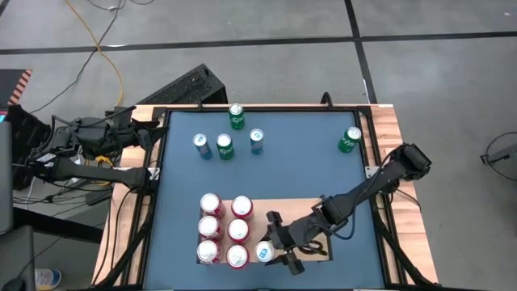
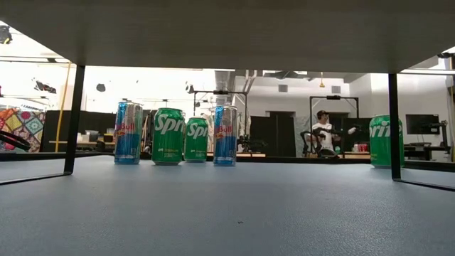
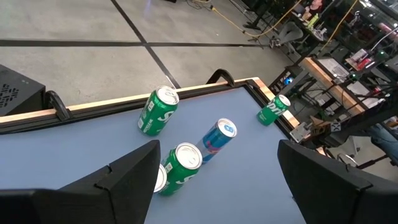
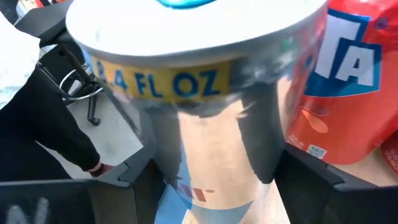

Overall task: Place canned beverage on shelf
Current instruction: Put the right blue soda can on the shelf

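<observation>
Shelf [image 1: 311, 208] mostly hidden by cans, R arm.

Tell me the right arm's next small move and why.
Probably open the right gripper a little wider and back away. The blue can already stands upright on the shelf beside the six red cans, and between the fingers it looks set down. The left gripper waits open at the table's edge.

Around the pale tan wooden shelf board [image 1: 303, 212], the side with six red cans [image 1: 224, 229] in two packed rows is blocked. A blue-and-silver can [image 1: 264, 251] stands right beside them. Beyond the board, blue tabletop [image 1: 291, 170] lies open up to five loose cans [image 1: 226, 137].
</observation>
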